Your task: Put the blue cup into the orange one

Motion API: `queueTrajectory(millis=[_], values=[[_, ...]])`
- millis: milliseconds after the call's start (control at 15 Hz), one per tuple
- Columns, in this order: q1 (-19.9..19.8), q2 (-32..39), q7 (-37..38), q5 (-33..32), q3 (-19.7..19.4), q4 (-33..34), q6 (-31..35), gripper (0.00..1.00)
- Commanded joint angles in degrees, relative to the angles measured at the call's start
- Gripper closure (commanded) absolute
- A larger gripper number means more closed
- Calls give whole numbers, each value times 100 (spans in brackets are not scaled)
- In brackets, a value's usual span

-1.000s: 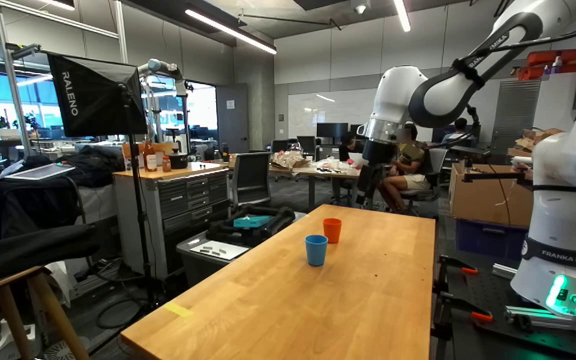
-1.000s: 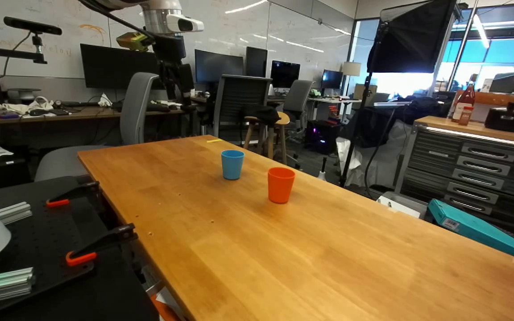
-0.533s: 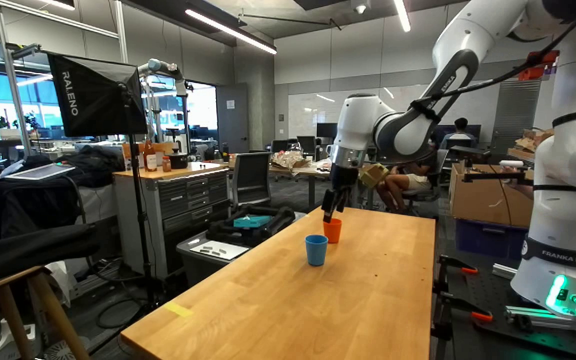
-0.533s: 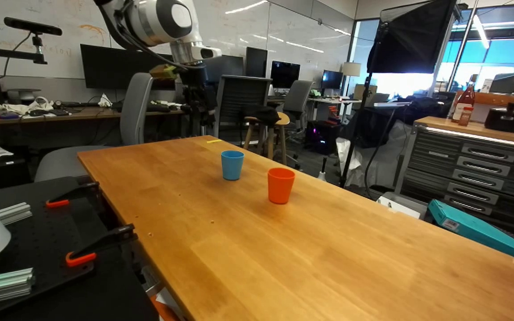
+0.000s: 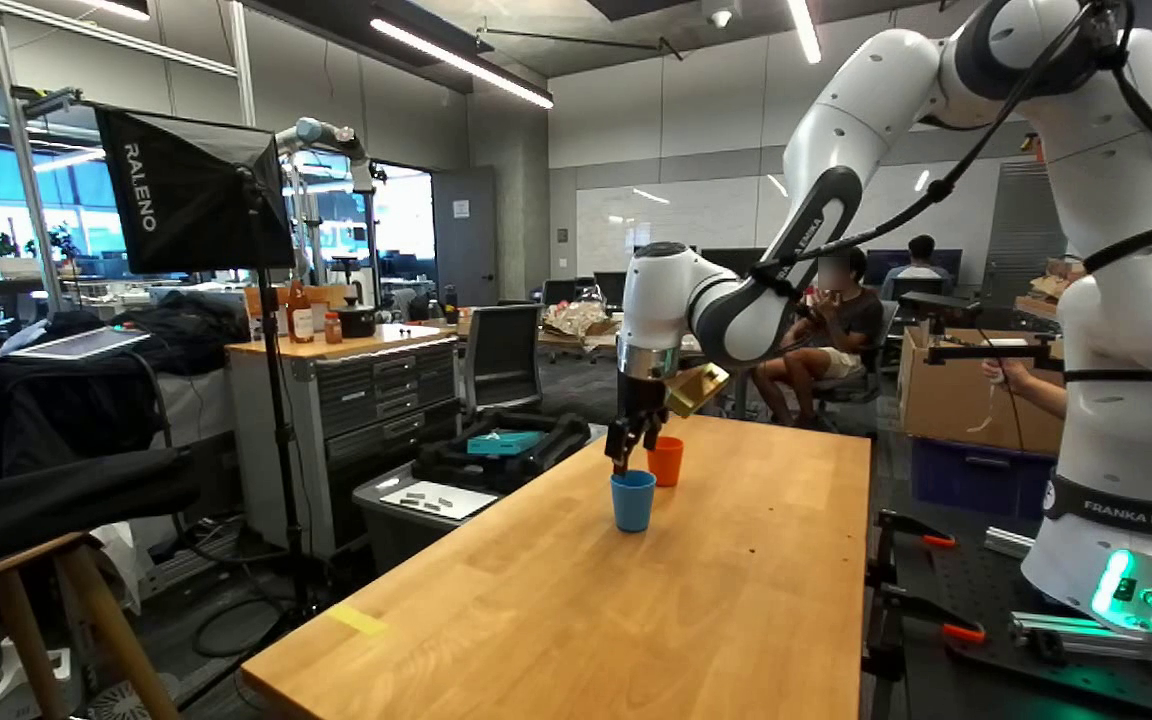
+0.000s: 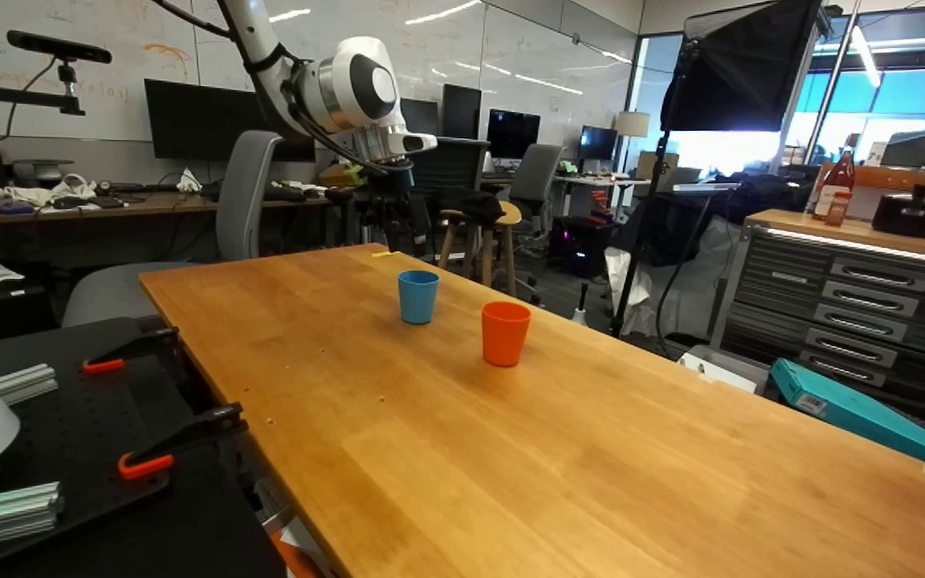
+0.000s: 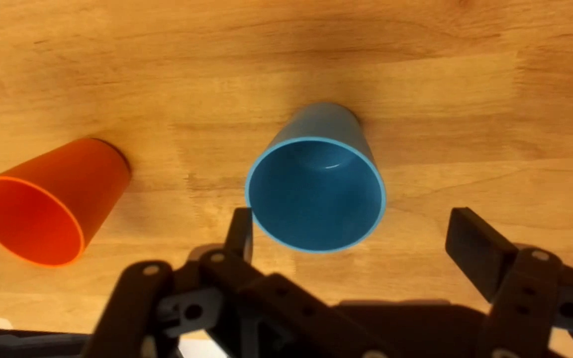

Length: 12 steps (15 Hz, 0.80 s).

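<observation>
Wrist view | blue cup stands upright on bench, apart from orange cup, also upright | jaws are wide, one fingertip just beside blue cup's rim, contact unclear | both exterior views: jaws point down near blue cup

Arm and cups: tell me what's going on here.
A robot arm has its tool open close to the blue cup, gripping nothing. The blue cup and the orange cup stand upright and apart on the table. The job, blue cup into orange cup, is not yet done.
</observation>
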Motion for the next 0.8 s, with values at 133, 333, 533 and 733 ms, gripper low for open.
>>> queueTrajectory(millis=[133,333,533,733], values=[[611,877,161,168,-456,765,-173,0],[754,1195,97,339,-538,1011,-151,0],[833,1371,46,466,-599,1171,-122,34],[880,1473,26,622,-620,1287,-119,58]])
